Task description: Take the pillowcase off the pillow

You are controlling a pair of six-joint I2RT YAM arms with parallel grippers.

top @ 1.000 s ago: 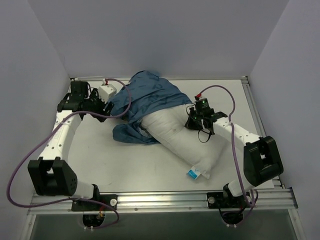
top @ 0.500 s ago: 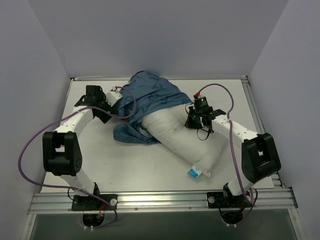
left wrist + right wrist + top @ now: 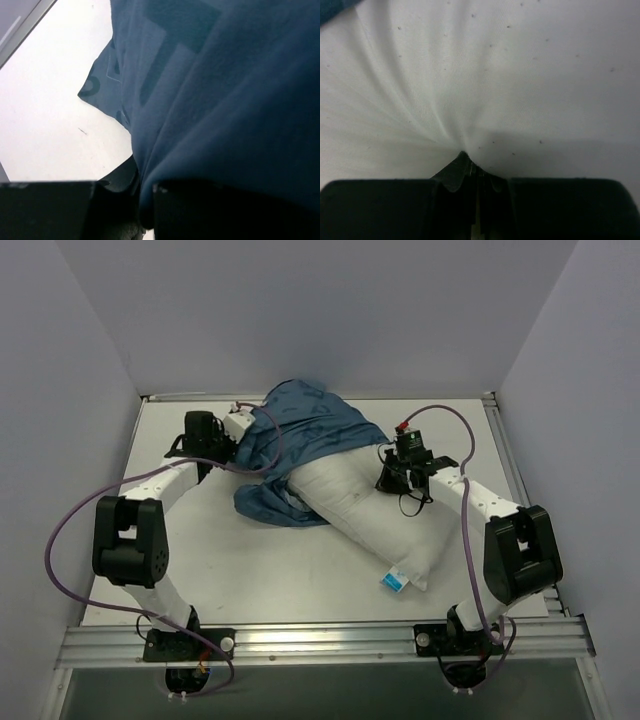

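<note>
1. Blue cloth fills my left wrist view: the pillowcase (image 3: 225, 100) hangs in heavy folds right against the camera, with darker letter shapes printed on it.
2. My left gripper (image 3: 142, 212) is clamped on a fold of that pillowcase. The fabric runs straight down into the dark jaws at the bottom edge, with bare white table (image 3: 45, 100) to the left.
3. From above, my left gripper (image 3: 238, 427) sits at the left edge of the pillowcase (image 3: 305, 430), toward the back of the table (image 3: 200, 560).
4. The pillowcase is bunched over the far end of the pillow (image 3: 370, 515), and a loose flap of it lies on the table to the pillow's left.
5. The pillow lies slantwise, from the back centre down toward the near right. Most of it is bare white, with a small blue-and-white tag (image 3: 391, 581) at its near corner.
6. My right gripper (image 3: 395, 478) is on the pillow's right side, just beside the pillowcase's edge.
7. In my right wrist view, my right gripper (image 3: 475, 192) has its jaws pinched together on the pillow (image 3: 495, 75). Creases fan out from the pinch across the white fabric.
8. A sliver of blue shows in that view's top left corner.
</note>
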